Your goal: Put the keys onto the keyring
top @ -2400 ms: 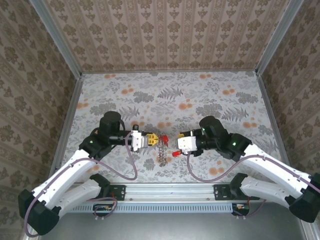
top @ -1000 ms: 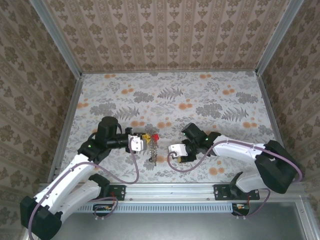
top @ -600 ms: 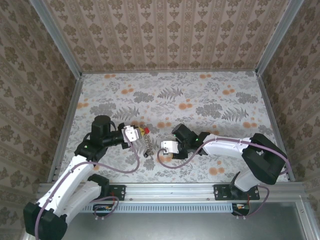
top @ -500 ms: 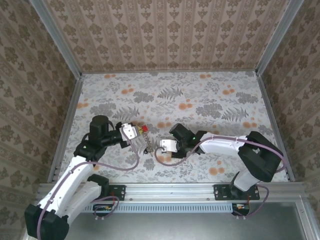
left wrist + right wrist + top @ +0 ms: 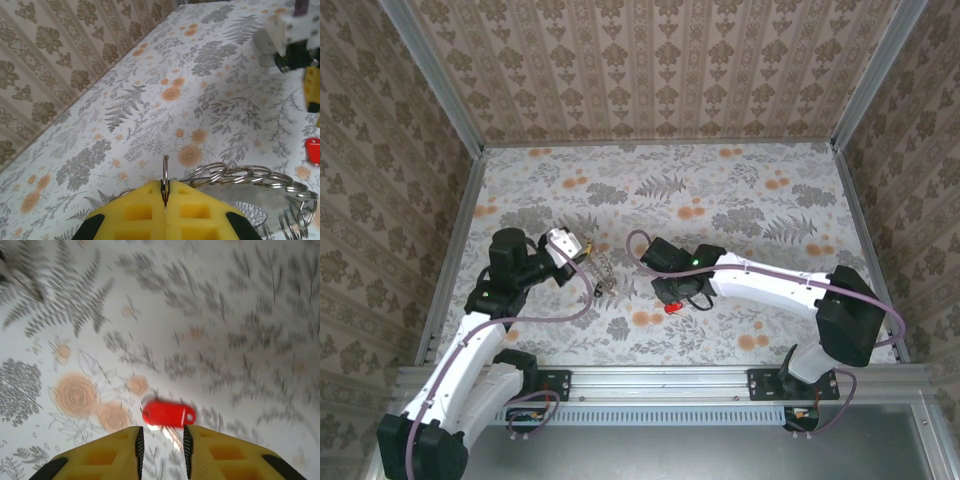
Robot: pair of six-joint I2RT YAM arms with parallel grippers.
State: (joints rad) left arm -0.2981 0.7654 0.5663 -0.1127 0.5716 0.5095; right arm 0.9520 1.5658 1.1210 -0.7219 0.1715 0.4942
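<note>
The keyring (image 5: 235, 175) is pinched by one loop of its coiled rim in the left gripper (image 5: 165, 194), whose yellow pads are pressed flat together on the wire. The rest of the ring is hung out to one side, low over the floral table (image 5: 740, 190). From above, it is held left of centre, near the right arm.

One red-headed key (image 5: 167, 413) appears to be lying on the table, straight ahead of the right gripper (image 5: 161, 441), with its thin shaft seen between the yellow fingertips (image 5: 125, 447). The jaws are part open above it, and a gap can be made out beside the shaft, so no firm hold is made yet. That wrist picture is smeared, so this is read with caution.

Now the dangers. The shaft is set at a slant across the gap, so the key could be twisted or flicked away as the fingers meet. Being flat and slight, it could be skidded along the cloth rather than lifted. The ring is gripped on a single coil, so it could be swung aside when the key is pushed against it.
</note>
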